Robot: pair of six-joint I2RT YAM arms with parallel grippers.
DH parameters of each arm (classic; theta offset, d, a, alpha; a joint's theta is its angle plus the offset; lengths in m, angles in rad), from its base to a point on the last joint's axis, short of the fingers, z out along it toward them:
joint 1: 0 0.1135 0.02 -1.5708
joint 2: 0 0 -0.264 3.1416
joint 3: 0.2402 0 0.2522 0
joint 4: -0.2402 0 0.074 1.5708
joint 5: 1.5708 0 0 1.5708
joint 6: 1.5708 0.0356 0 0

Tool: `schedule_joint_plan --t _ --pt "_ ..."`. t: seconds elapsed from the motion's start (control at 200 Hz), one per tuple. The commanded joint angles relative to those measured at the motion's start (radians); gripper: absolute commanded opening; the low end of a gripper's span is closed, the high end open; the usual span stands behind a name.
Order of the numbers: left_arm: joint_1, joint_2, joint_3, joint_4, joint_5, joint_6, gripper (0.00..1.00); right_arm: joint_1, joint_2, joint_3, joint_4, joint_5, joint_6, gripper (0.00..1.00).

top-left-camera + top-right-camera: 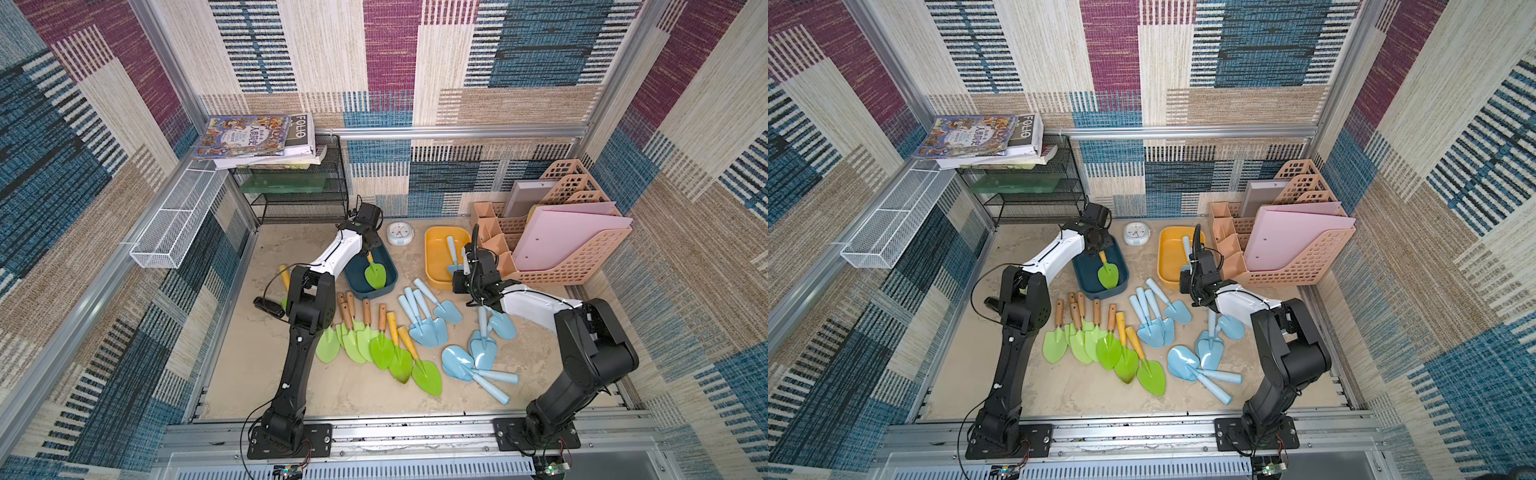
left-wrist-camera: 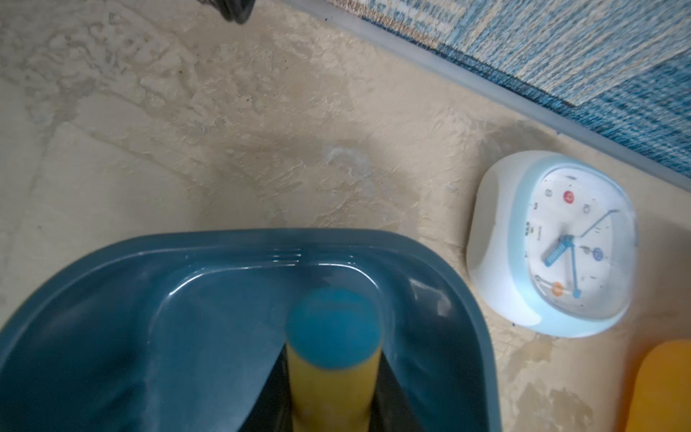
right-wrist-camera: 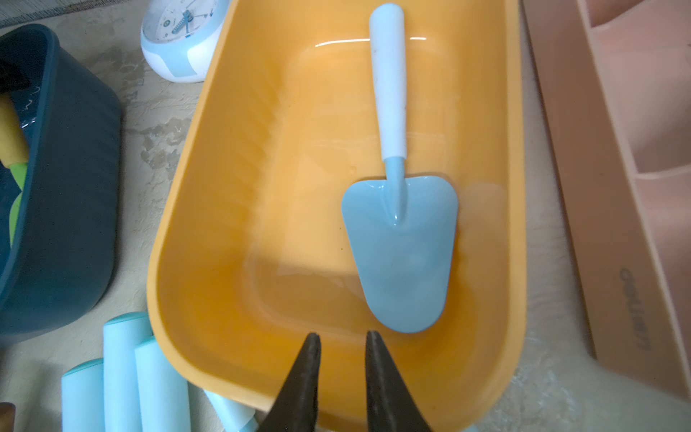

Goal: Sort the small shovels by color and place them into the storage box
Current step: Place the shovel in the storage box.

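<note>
My left gripper [image 1: 369,250] is shut on the yellow, blue-capped handle [image 2: 332,374] of a green shovel [image 1: 375,274], whose blade hangs inside the dark blue storage box [image 1: 390,286] [image 2: 224,239]. My right gripper [image 3: 342,336] hovers over the near rim of the orange storage box [image 1: 434,270] [image 3: 209,187], jaws slightly apart with nothing between them. One pale blue shovel [image 3: 400,243] lies in the orange box. Several green shovels [image 1: 374,336] and several pale blue shovels [image 1: 428,320] lie in rows on the table in both top views.
A white and blue clock [image 1: 400,233] [image 2: 561,243] sits between the two boxes at the back. A pink file organizer [image 1: 561,241] stands at the back right. A black mesh shelf [image 1: 299,195] with books is at the back left. A small black object [image 1: 268,307] lies beside the left arm.
</note>
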Motion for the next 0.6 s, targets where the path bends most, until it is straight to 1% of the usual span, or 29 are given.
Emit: schedule_joint_plan --t 0.0,0.095,0.135,0.26,0.351,0.421,0.486,0.596 --pt "-0.002 0.008 0.006 -0.006 0.020 -0.026 0.10 -0.001 0.007 -0.003 -0.032 0.003 0.003 0.26" --pt "-0.007 0.008 0.010 -0.004 0.024 -0.022 0.34 -0.002 0.000 -0.007 -0.032 0.003 0.005 0.27" --pt "-0.011 0.004 0.010 -0.004 0.024 -0.017 0.42 -0.002 -0.004 -0.010 -0.030 0.003 0.006 0.29" --pt "-0.027 -0.027 0.001 -0.004 0.021 0.003 0.56 0.000 -0.028 -0.014 -0.034 -0.006 -0.001 0.32" --pt "-0.044 -0.072 -0.021 -0.004 0.015 0.033 0.62 0.005 -0.064 -0.020 -0.041 -0.007 -0.007 0.34" --pt "-0.058 -0.133 -0.077 0.010 -0.008 0.052 0.63 0.010 -0.101 -0.026 -0.056 0.000 -0.011 0.35" --pt "-0.072 -0.215 -0.172 0.058 -0.019 0.074 0.65 0.014 -0.139 -0.037 -0.074 0.023 -0.006 0.36" --pt "-0.096 -0.373 -0.399 0.160 -0.037 0.093 0.66 0.012 -0.191 -0.047 -0.119 0.070 0.009 0.40"
